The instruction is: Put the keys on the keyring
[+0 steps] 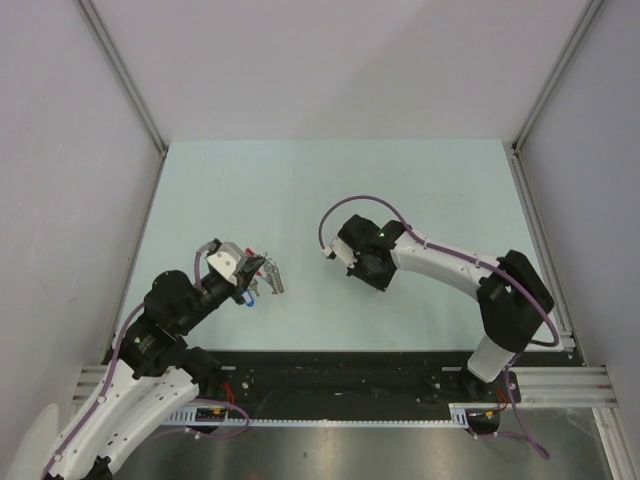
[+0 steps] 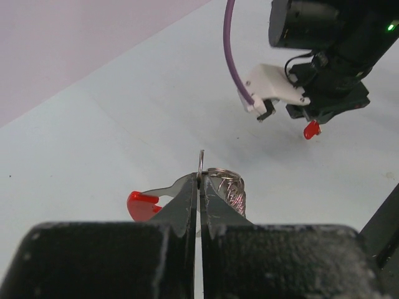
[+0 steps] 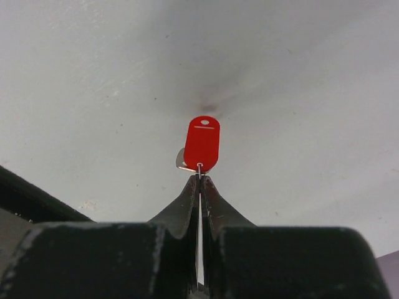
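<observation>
My left gripper (image 2: 199, 179) is shut on the keyring (image 2: 227, 187), pinching its thin wire loop edge-on. The grey chain-like strip bunches right of the jaws and a red part (image 2: 141, 205) sticks out to the left. From above, the keyring (image 1: 272, 277) hangs at the left gripper (image 1: 264, 272), with a blue-headed key (image 1: 251, 291) just below it. My right gripper (image 3: 199, 177) is shut on a red-headed key (image 3: 202, 142), its thin blade edge-on between the jaws and its head pointing away. That gripper (image 1: 328, 252) hovers right of the keyring, apart from it. Other keys are hidden.
The pale table (image 1: 420, 190) runs out to grey side walls (image 1: 70, 150) and a metal rail along the right edge (image 1: 540, 240). In the left wrist view the right arm's black wrist (image 2: 324, 37) and purple cable (image 2: 229, 50) hang ahead of the keyring.
</observation>
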